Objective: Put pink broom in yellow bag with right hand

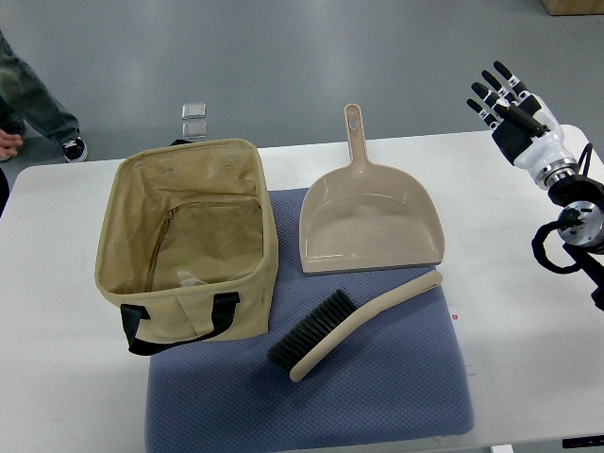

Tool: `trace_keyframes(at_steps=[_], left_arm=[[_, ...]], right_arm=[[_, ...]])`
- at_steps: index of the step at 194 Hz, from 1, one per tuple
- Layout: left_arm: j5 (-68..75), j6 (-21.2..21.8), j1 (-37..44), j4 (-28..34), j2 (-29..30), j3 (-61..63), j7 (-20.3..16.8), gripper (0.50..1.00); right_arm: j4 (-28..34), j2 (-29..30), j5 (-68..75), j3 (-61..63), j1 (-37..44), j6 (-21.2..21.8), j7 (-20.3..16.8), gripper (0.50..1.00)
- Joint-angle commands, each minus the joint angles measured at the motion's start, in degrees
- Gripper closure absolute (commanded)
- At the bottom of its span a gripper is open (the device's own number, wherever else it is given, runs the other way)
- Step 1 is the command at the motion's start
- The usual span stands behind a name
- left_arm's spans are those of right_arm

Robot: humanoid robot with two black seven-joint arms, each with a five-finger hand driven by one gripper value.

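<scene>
Nearest me, the broom [354, 321] lies on the blue mat [377, 396], just right of the open bag [189, 236]. Beyond it sits the dustpan [370, 222]. Far right, my right hand [505, 104] hovers empty, fingers spread.

Readable text: none anywhere in view.
Bag [189, 236]: no label or brand legible.
Dustpan [370, 222]: plain, unmarked.
Broom [363, 321]: plain, unmarked.

This looks like a robot test lab rather than a home. A plain white worktop [75, 283] with a blue mat [377, 396] stands on a bare grey floor [283, 57], and a person's shoe [74, 147] shows beside it.
</scene>
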Motion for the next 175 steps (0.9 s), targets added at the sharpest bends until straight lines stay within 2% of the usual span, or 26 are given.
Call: trace_keyframes(at_steps=[1, 175], left_arm=[[0.00, 0.02, 0.00, 0.17, 0.00, -0.27, 0.00, 0.500], [0.44, 0.02, 0.09, 0.44, 0.00, -0.01, 0.00, 0.500]], right_arm=[[0.00, 0.09, -0.07, 0.00, 0.00, 0.00, 0.00, 0.572], [0.09, 0.53, -0.60, -0.09, 0.09, 2.29, -0.61, 0.572]])
